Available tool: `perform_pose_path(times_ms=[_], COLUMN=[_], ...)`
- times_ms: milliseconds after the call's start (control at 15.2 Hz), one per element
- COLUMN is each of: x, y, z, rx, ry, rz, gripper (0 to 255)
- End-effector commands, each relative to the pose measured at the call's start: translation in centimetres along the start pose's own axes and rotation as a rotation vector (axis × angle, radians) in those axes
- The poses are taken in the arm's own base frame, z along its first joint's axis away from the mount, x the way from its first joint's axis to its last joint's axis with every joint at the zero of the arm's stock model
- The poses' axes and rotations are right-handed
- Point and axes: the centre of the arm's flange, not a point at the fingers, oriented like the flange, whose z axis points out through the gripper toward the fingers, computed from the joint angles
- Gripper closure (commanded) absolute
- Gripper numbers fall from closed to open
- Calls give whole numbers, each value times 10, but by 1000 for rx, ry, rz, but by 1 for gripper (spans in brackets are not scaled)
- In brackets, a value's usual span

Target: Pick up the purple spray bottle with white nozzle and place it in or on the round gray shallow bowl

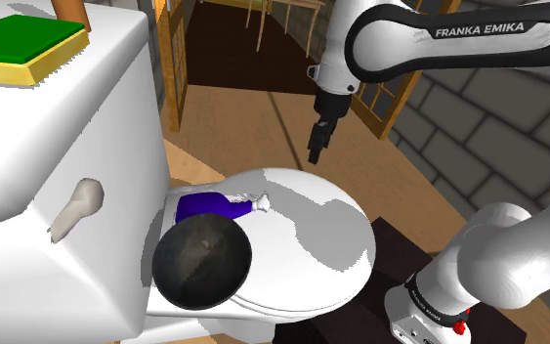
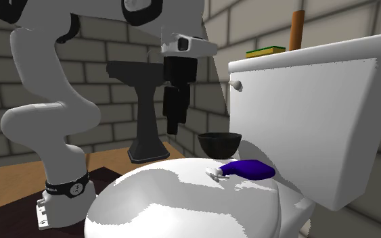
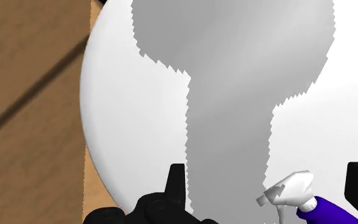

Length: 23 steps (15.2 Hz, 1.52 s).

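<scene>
The white toilet lid (image 1: 312, 230) and the white toilet tank (image 1: 58, 137) are smooth with a soft shine. The purple spray bottle with white nozzle (image 1: 204, 205) has a glossy, plastic-looking body; its nozzle looks duller. The round dark gray shallow bowl (image 1: 202, 262) is mottled and matt, almost rough. The brown floor (image 1: 253, 117) is of wood planks. The grey-beige walls (image 2: 250, 27) are of coarse stone blocks. The all-black two-finger gripper (image 1: 315, 154) looks matt.

Spray bottle (image 1: 207, 205): you find it lying on the toilet lid (image 1: 312, 230), before the tank (image 1: 58, 147).
Bowl (image 1: 202, 262): just beside it, on the same lid.
</scene>
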Motion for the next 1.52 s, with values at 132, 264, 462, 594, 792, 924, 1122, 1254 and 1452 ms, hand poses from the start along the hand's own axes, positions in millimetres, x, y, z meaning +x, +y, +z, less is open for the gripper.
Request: perform_pose_path(times_ms=[132, 264, 462, 594, 792, 924, 1122, 1254, 1452], x=[41, 62, 91, 109, 134, 150, 170, 169, 167], y=[-25, -39, -61, -78, -104, -122, -149, -149, -148], z=[28, 41, 61, 74, 95, 109, 129, 140, 155], rx=[-6, -9, -14, -18, -23, -26, -31, -31, -31], ry=[-21, -32, -49, -60, -77, -88, -103, -103, -103], rz=[-108, -161, -240, -293, -373, -426, -499, -499, -499], gripper=[0, 0, 0, 0, 0, 0, 0, 0, 0])
